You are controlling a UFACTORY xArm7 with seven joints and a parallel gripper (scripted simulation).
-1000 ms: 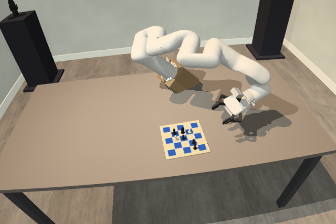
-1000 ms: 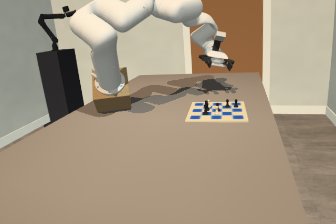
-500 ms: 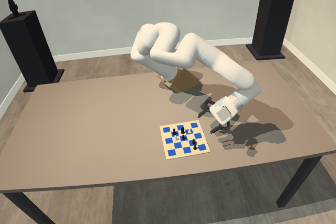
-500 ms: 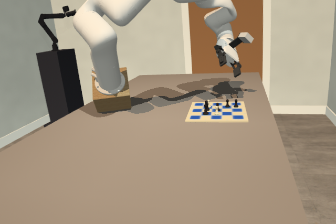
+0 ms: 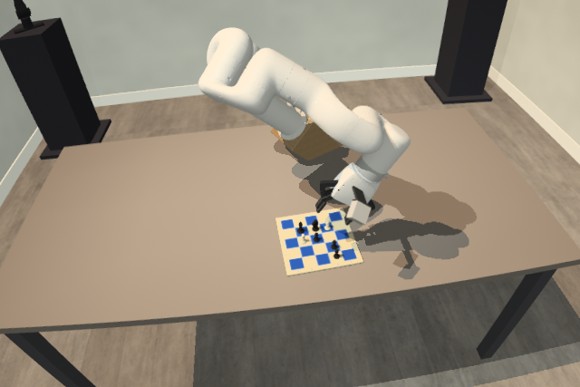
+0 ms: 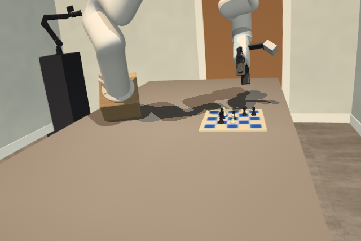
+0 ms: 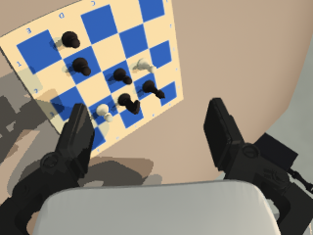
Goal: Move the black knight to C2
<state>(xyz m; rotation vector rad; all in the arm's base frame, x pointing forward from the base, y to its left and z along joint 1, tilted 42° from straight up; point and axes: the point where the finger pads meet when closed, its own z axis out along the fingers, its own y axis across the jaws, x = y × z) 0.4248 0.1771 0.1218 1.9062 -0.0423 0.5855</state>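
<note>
A small blue-and-cream chessboard (image 5: 319, 243) lies on the brown table near its front edge. It also shows in the exterior view (image 6: 233, 120) and in the wrist view (image 7: 98, 66). Several black pieces (image 7: 119, 76) and two white pieces (image 7: 102, 112) stand on it. In the wrist view I can tell which black piece is the knight. My gripper (image 5: 334, 202) (image 6: 244, 78) is open and empty. It hangs well above the table, just past the board's far edge. Its two black fingers frame the board's near corner in the wrist view (image 7: 147, 114).
The arm's wooden base block (image 6: 119, 101) stands on the table directly behind the board. Two black pedestals (image 5: 46, 82) (image 5: 470, 38) with camera arms stand on the floor behind the table. The table's edge runs close to the board (image 6: 291, 115).
</note>
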